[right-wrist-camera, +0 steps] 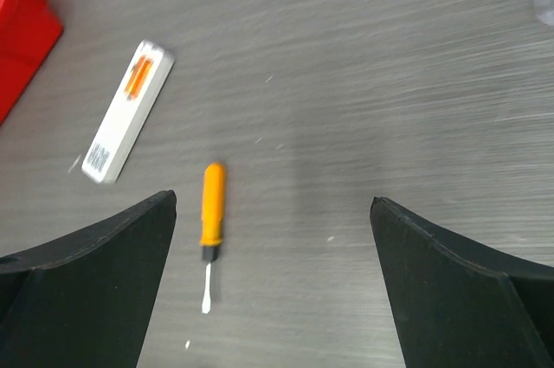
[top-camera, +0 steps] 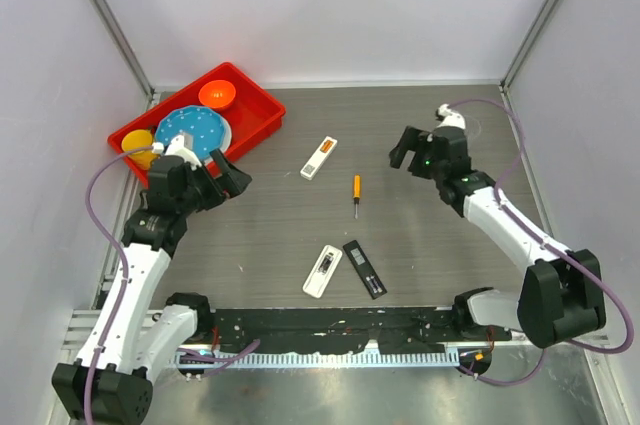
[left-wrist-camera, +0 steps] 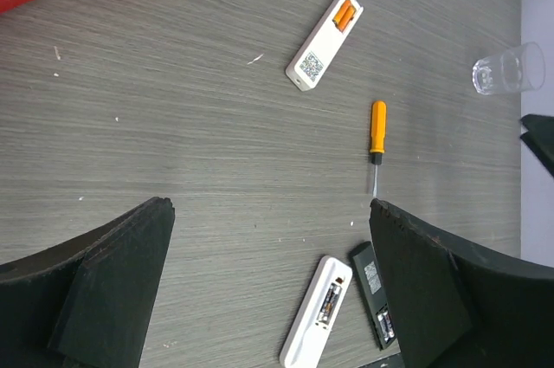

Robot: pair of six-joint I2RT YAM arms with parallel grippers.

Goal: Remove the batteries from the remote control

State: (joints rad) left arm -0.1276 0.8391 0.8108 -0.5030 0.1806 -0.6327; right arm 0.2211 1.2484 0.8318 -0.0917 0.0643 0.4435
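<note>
Two small orange cylindrical batteries (left-wrist-camera: pixel 345 15) are seen seated side by side in the open compartment at the far end of a slim white plastic remote control (left-wrist-camera: pixel 325 41). This remote is laid flat on the grey wood-grain table (top-camera: pixel 280 215), near the middle and towards the far side, with a square printed code on its back. An orange-handled screwdriver with a thin metal shaft (top-camera: pixel 356 190) is placed just to the right of it, apart from it, shaft pointing towards the near edge. Closer to the arms, a second white remote (top-camera: pixel 322 271) is found with its compartment uncovered, and a flat black rectangular piece (top-camera: pixel 364 267) lies just beside it.

The left gripper (top-camera: pixel 228 177) is held above the table left of the remotes, its jaws spread wide with nothing between them. The right gripper (top-camera: pixel 405 150) is held to the right of the screwdriver, likewise spread wide and empty.

A red plastic tray (top-camera: pixel 265 105) is set at the far left corner, holding a blue speckled plate (top-camera: pixel 190 130) and an orange bowl (top-camera: pixel 217 95). A clear glass (left-wrist-camera: pixel 509 69) is seen in the left wrist view.
</note>
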